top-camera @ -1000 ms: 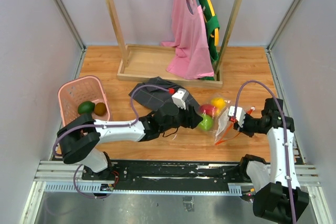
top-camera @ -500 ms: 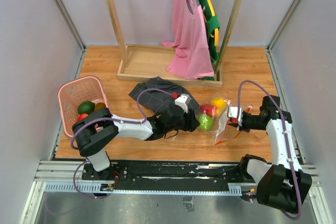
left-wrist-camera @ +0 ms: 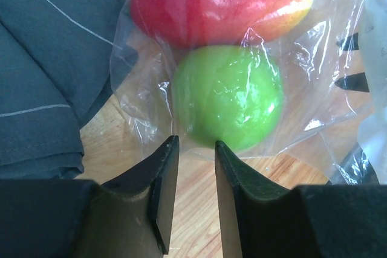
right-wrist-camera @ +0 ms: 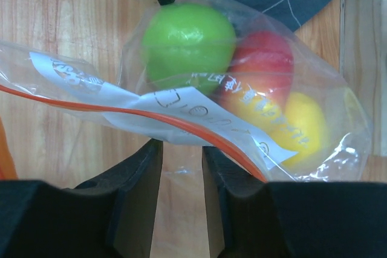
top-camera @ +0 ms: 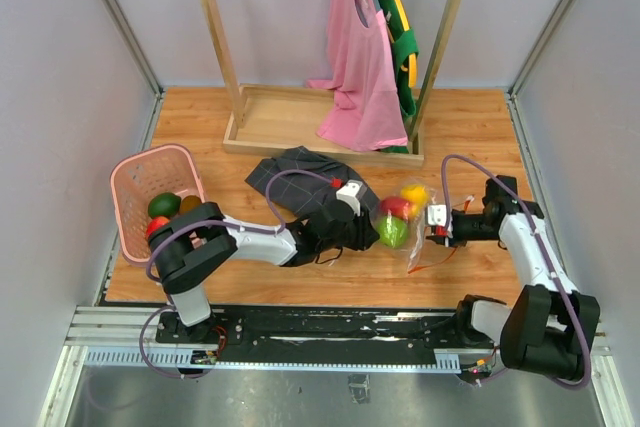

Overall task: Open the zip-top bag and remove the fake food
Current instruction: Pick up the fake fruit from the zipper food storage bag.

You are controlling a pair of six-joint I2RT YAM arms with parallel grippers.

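The zip-top bag (top-camera: 405,222) lay just right of the grey cloth (top-camera: 295,182), holding at least 3 pieces of fake food (left-wrist-camera: 227,98); 3 more sat in the pink basket (top-camera: 150,153), well left of the cloth. The left gripper (left-wrist-camera: 196,144) and right gripper (right-wrist-camera: 181,148) stood slightly parted at the bag's opposite ends, pinching nothing visible. Roughly half the emptying seemed left.

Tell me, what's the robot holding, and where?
Nothing, it seems. The left gripper is at the closed end of the bag, the right gripper at its zip mouth, but both stand slightly open.
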